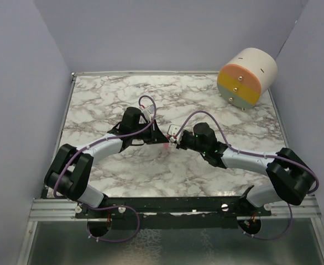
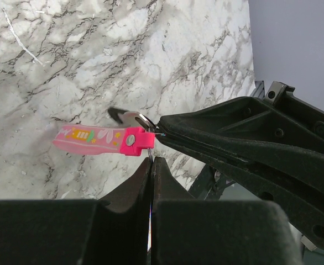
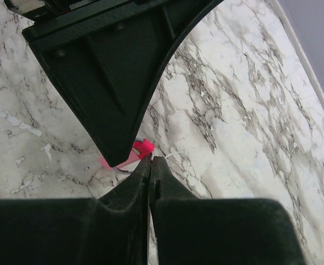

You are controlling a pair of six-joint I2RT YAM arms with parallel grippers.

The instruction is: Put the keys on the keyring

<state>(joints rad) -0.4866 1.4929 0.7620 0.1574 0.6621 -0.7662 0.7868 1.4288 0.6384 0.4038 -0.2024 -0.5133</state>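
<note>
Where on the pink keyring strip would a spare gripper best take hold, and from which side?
On the keyring, probably the free end, approached from the left in the left wrist view. It is a flat strip, so pinch its broad faces; the left gripper and right gripper crowd the ring end.

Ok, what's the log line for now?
left gripper shut on keyring | right gripper shut on ring | key beside ring
</note>
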